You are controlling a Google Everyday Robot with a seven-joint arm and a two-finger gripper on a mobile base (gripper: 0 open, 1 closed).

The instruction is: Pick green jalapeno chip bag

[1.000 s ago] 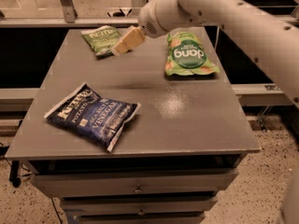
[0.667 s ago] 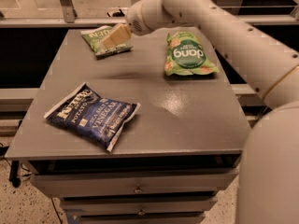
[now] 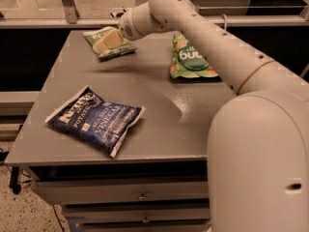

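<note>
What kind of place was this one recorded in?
Likely a lab or office workspace: a grey table with drawers beneath, a glass partition behind. The pincer is at the green jalapeno chip bag, far left corner.

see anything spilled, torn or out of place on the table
Nothing stands out. The green jalapeno chip bag, light-green bag and navy-blue bag lie flat on the table, nothing spilled; the gripper is over the first one.

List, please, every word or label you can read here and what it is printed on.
"VINEGAR": on the navy-blue bag, front left of the table.
"POTATO": same bag, smaller, above it.
"dang": upside down, on the light-green bag.
Green jalapeno chip bag: print too blurred to read; the tool sits over it, far left.
</note>
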